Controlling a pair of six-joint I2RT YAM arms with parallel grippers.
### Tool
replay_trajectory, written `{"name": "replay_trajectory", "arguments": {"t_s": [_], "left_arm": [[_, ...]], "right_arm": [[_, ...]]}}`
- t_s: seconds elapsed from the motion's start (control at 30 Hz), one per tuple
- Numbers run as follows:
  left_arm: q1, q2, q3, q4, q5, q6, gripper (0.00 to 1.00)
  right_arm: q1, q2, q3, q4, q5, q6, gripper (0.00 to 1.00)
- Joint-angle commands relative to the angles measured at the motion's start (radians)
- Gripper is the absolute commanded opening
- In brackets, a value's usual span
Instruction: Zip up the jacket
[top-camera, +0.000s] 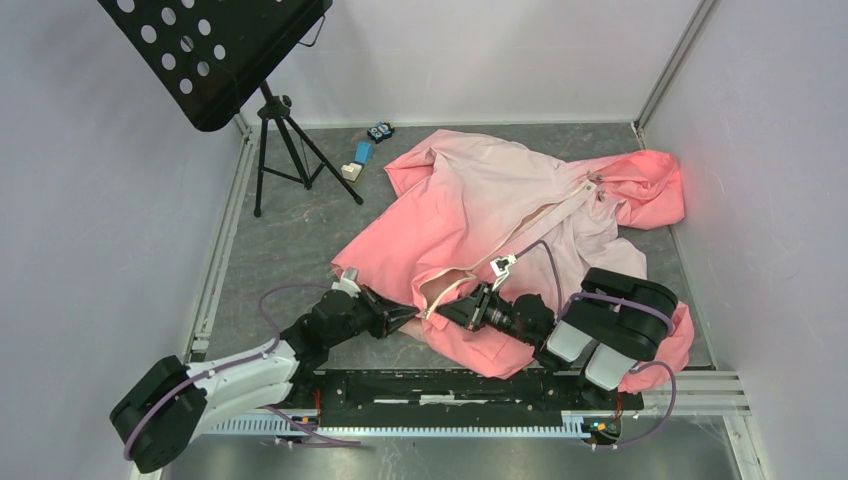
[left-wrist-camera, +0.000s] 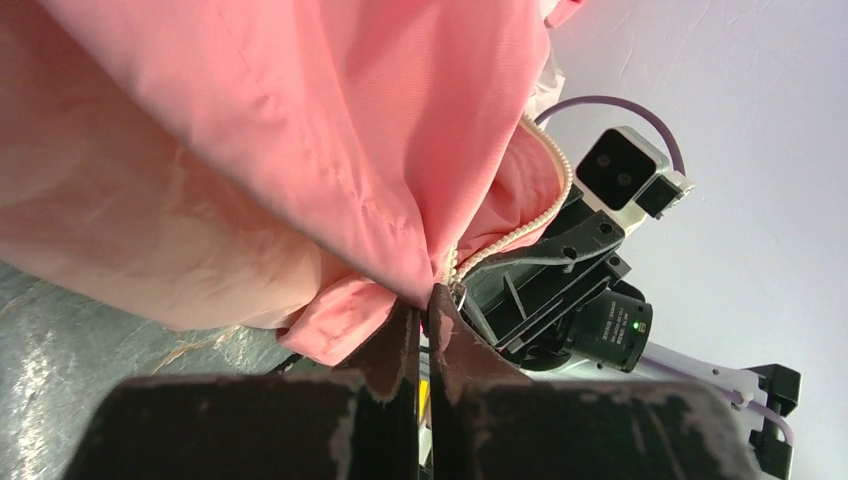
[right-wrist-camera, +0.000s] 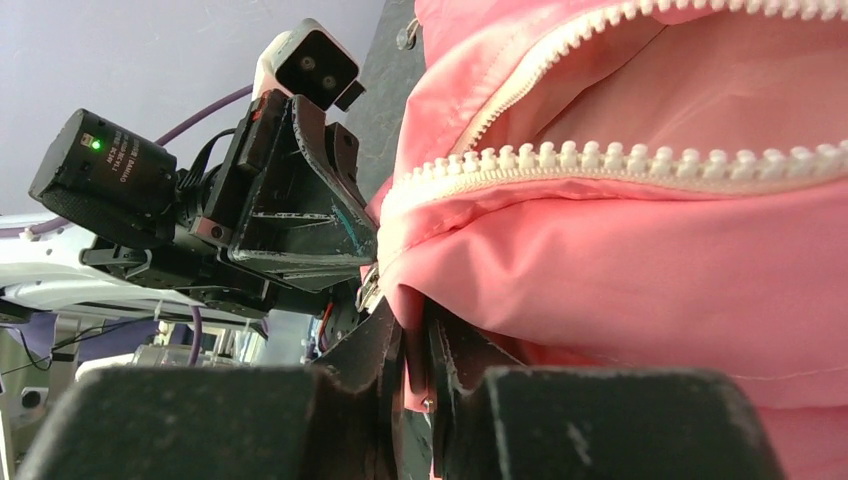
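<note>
Jacket (top-camera: 470, 190) lies spread on the bench (top-camera: 290, 240), hood at the far right and hem nearest the arms. Zipper (top-camera: 545, 225) runs as a cream strip from the hem up toward the collar.

Both arms meet nose to nose at the hem, at the foot of the zipper.

- Left arm (top-camera: 340, 315): left jaws pressed together, fingers (left-wrist-camera: 400, 345) pinching the jacket's edge just where the teeth (left-wrist-camera: 520, 230) end.
- Right arm (top-camera: 520, 318): right jaws nearly together, fingers (right-wrist-camera: 385, 345) with a fold of the jacket in the thin gap between them. Reads as a pinch; how firm, cannot tell.
- Right wrist view: two rows of teeth (right-wrist-camera: 600, 160) join at the foot, then part, so the lowest stretch is open. Farther up, from above, the strip looks like one line; joined or only lying together, cannot tell.
- Small metal piece (right-wrist-camera: 368, 288) sits at the foot, just beside the right fingers. Possibly the slider; too little shows to be sure.

Step in hand, as I judge it: getting hold of the zipper's foot, with the run up the teeth not begun. The task looks to be in its early part.

Next move calls for one arm to anchor the hem and keep the strip taut, while the other takes the slider itself, not loose fabric, and draws it along the teeth toward the collar. Slack or a caught fold would likely jam it.
</note>
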Motion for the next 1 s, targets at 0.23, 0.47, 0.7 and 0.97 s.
{"name": "replay_trajectory", "arguments": {"t_s": [0.23,0.47,0.7,0.97], "left_arm": [[-0.009,-0.144,-0.082,-0.015,-0.053,0.105,0.02],[-0.01,-0.147,-0.069,-0.031,-0.028,0.113,0.02],[-0.01,-0.154,-0.061,-0.031,-0.025,0.133,0.02],[-0.011,-0.166,-0.07,-0.032,-0.011,0.124,0.02]], "right_arm": [[0.003,-0.183,-0.024,-0.171,0.03,-0.127,0.47],[0.006,-0.503,0.001,-0.766,-0.044,-0.448,0.7],[0.047,-0.767,0.112,-1.201,-0.017,-0.842,0.83],[0.187,-0.822,0.211,-1.145,0.029,-1.199,0.8]]}}
